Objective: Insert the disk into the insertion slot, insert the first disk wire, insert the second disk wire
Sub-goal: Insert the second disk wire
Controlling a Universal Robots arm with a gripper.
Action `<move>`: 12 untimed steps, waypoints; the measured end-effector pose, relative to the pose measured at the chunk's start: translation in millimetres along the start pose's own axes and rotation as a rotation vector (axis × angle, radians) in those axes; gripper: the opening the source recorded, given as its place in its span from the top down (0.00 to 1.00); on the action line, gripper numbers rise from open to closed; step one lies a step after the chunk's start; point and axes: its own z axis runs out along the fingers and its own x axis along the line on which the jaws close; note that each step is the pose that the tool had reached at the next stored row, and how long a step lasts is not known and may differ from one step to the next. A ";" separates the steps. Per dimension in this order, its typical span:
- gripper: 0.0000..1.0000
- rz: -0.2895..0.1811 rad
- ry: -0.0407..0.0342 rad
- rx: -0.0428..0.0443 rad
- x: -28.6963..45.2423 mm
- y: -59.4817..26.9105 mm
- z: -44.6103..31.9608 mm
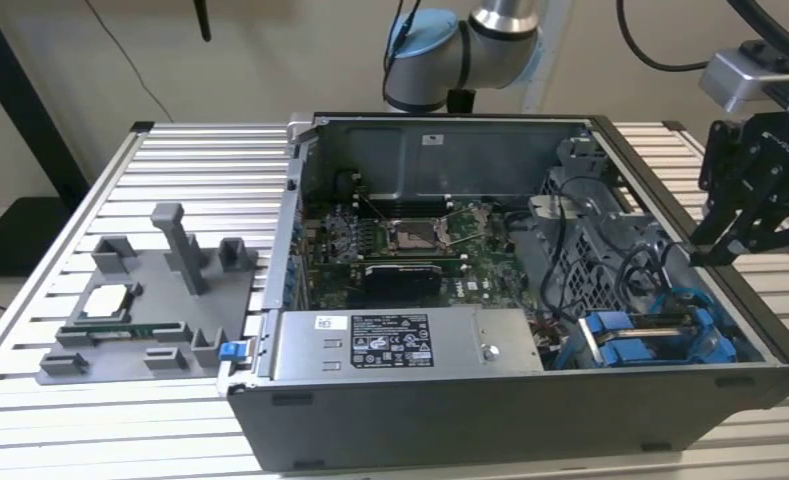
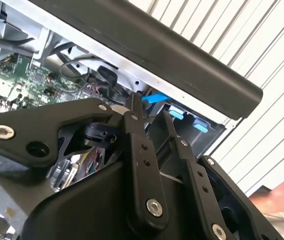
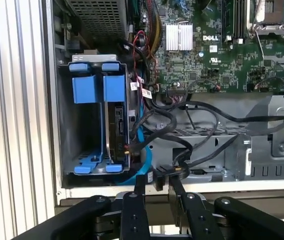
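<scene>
Blue-framed disk (image 3: 116,125) sits in the insertion slot (image 3: 66,131) ahead of the fingers (image 3: 134,207), which stand apart, gripping nothing.

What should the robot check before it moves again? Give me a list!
1. Disk inside the drive bay: ok, it stands in there between the blue tabs.
2. Tool at the black connector: ok, right at it.
3. Tool gripping that connector: no, its fingers stand apart.
4. Blue wire plugged into the disk: not ok, its end looks to lie by the tool.
5. Black wires out of the way: not ok, they loop close to the tool.
</scene>
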 end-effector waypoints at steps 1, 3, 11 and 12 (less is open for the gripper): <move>0.00 0.000 0.0003 -0.0028 -0.1 -0.6 0.3; 0.00 0.000 -0.0007 -0.0078 -0.3 -1.3 0.8; 0.00 0.002 -0.0057 -0.0479 -0.3 -3.9 4.5; 0.00 0.002 -0.0072 -0.0510 -0.3 -4.1 5.0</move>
